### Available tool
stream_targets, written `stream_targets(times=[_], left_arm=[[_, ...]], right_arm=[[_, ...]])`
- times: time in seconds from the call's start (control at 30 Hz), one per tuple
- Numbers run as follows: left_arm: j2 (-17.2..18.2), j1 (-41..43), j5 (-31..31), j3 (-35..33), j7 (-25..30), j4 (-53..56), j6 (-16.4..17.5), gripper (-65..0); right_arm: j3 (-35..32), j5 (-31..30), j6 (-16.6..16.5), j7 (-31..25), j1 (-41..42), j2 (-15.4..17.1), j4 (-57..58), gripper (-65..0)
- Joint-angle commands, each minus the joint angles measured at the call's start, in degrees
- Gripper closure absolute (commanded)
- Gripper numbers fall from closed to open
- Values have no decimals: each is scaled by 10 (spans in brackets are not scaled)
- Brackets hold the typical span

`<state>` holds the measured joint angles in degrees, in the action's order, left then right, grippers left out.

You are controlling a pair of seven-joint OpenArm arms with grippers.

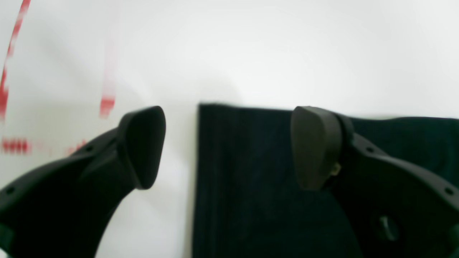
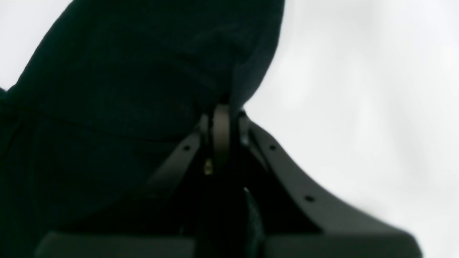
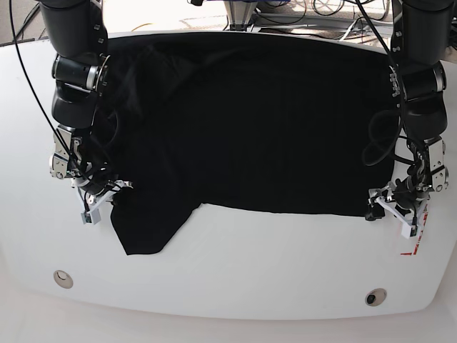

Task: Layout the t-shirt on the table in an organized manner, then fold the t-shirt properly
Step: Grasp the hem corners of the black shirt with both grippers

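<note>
The landmark is the right gripper (image 2: 229, 123), its jaws shut on an edge of the black t-shirt (image 2: 125, 82). Left of the gripper in the view, the cloth spreads out dark, with a seam running across it toward the fingertips. Above the gripper, the edge of the cloth slants up and to the right. Right of the gripper lies the bare white table (image 2: 358, 89); another patch of it shows beyond the cloth, at the gripper's upper left.

t-shirt (image 3: 264, 143): plain black | table (image 3: 285, 279): glossy white | table marking (image 1: 14, 145): red, dashed
</note>
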<state>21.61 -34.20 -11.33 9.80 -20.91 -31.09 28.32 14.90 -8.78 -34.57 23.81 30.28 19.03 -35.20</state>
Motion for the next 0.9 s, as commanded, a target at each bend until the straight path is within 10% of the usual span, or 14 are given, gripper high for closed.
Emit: stream_targets(times=[0.0, 0.73, 0.87], left_arm=[[9, -25, -6, -1, 18, 12, 6, -518], [-25, -22, -9, -73, 15, 23, 7, -517], [-27, -22, -8, -73, 16, 25, 3, -432]], right_arm=[[-1, 6, -1, 8, 11, 6, -5, 0], [-1, 6, -1, 8, 11, 7, -6, 0], [-1, 6, -1, 8, 11, 8, -6, 0]])
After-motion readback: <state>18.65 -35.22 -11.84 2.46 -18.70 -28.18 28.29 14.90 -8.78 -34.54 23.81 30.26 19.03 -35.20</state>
